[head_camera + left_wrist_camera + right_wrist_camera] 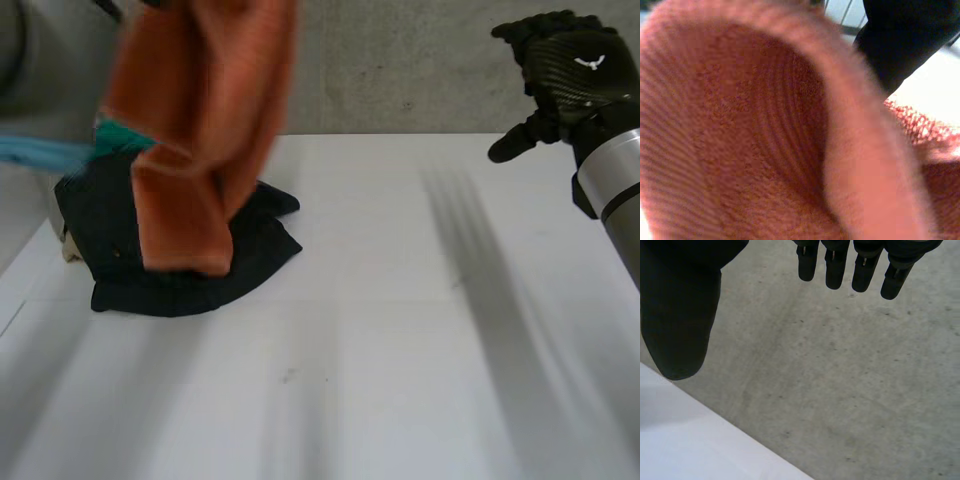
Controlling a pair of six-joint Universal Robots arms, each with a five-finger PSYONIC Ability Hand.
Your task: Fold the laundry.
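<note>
Towel [200, 130] hangs in the air over the desk's [400, 350] far-left part, lower end in front of the garment pile [190, 275]; can't tell if it touches. Pile lies on the desk near the left edge, toward the back. Smaller cloth [118, 138] on top of the pile, behind the towel, just beside the left arm [40, 150], which comes in from the left. Right robot hand [565, 75] is up at far right, above the desk's back-right area, well apart from towel & pile. Wall [400, 70] behind the desk. Right wrist view: desk edge below the thumb, wall beyond the fingertips. Left wrist view: towel nearest, left thumb beyond it.
</note>
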